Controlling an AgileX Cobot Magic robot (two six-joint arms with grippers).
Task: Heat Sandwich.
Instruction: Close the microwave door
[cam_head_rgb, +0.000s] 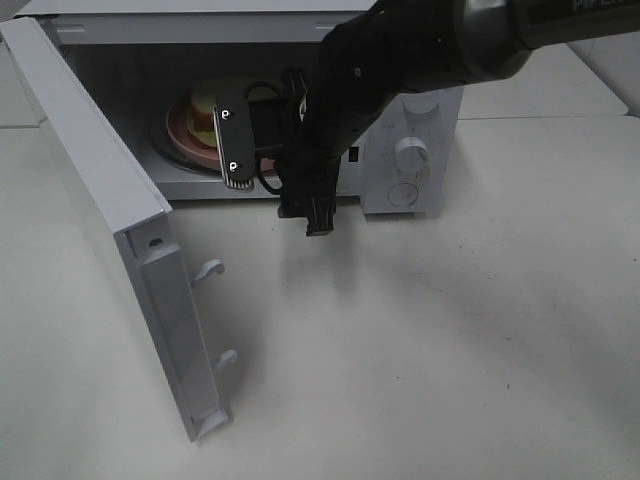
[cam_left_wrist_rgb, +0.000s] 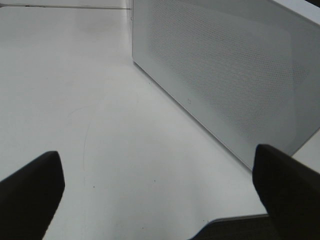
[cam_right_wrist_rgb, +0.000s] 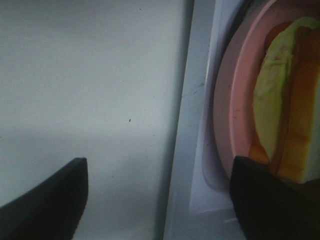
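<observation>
The sandwich (cam_head_rgb: 206, 100) lies on a round pink plate (cam_head_rgb: 186, 132) inside the white microwave (cam_head_rgb: 428, 110), whose door (cam_head_rgb: 100, 190) swings open to the left. My right gripper (cam_head_rgb: 277, 204) hangs at the cavity's front edge, just right of the plate, and is open. In the right wrist view the sandwich (cam_right_wrist_rgb: 282, 115) shows pale green filling and orange crust on the plate (cam_right_wrist_rgb: 227, 105). One finger of the right gripper (cam_right_wrist_rgb: 157, 200) overlaps the plate's rim, and nothing is held. My left gripper (cam_left_wrist_rgb: 160, 195) is open over bare table beside the door's outer face (cam_left_wrist_rgb: 225, 75).
The open door juts toward the front left, with two latch hooks (cam_head_rgb: 212, 268) on its edge. Two knobs (cam_head_rgb: 410, 155) sit on the microwave's right panel. The white table (cam_head_rgb: 450, 340) stretches in front and to the right.
</observation>
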